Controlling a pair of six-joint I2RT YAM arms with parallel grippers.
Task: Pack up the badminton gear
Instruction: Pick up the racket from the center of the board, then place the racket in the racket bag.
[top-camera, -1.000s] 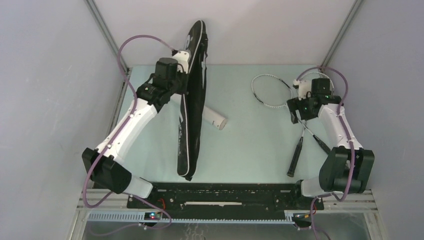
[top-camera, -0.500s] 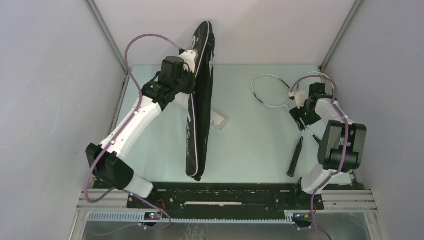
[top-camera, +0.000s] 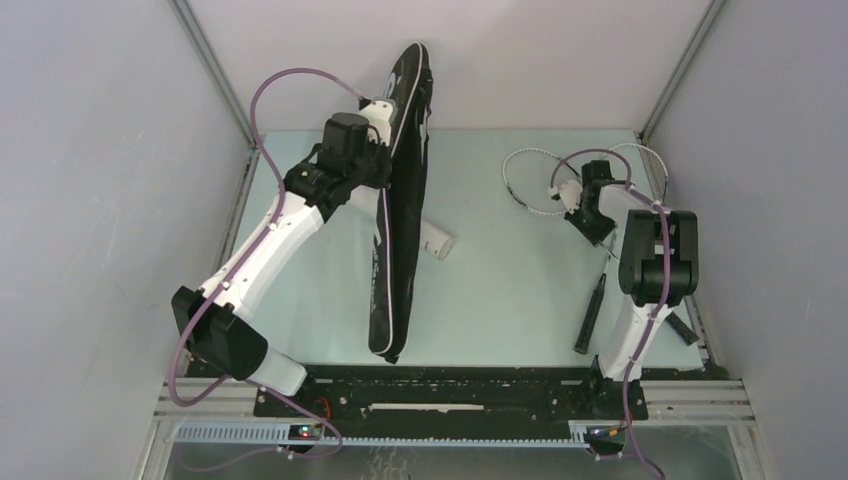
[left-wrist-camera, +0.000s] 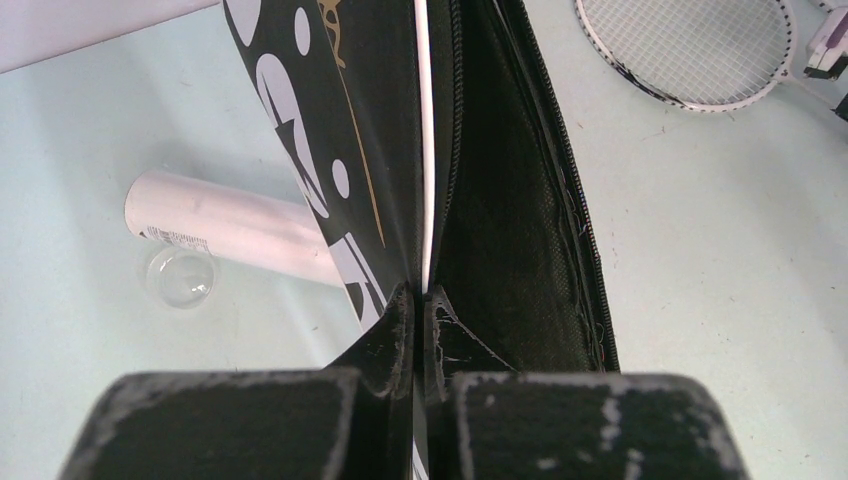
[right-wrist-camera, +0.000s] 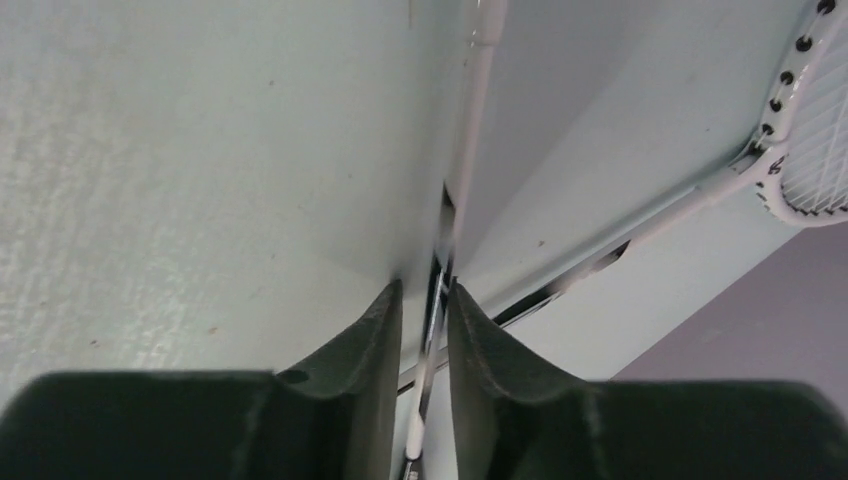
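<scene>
The left pincer (left-wrist-camera: 420, 312) is clenched on the rim of the black bag (top-camera: 402, 210), holding it up on edge. The bag runs from the near edge of the worktop (top-camera: 500, 300) toward the far edge, left of centre, with its zip gaping. It is soft fabric and will likely sag or fold, so the stiffer piped rim is the sensible hold.

The right pincer (right-wrist-camera: 425, 300) is on the right side, about midway between the near and far edges, with its jaws narrowly apart on either side of one racquet's (top-camera: 535, 185) thin white shaft (right-wrist-camera: 470, 150). I cannot tell whether they pinch it yet. A second racquet (right-wrist-camera: 800, 150) crosses close by. Both look light and springy, and the shaft is slim and smooth, so it may twist or slip. The strings should be left alone.

The white tube (top-camera: 436, 241) lies across beneath the bag, sticking out on both sides. It would roll easily.

The worktop is pale, smooth and flat, and grey panels close it in on three sides
</scene>
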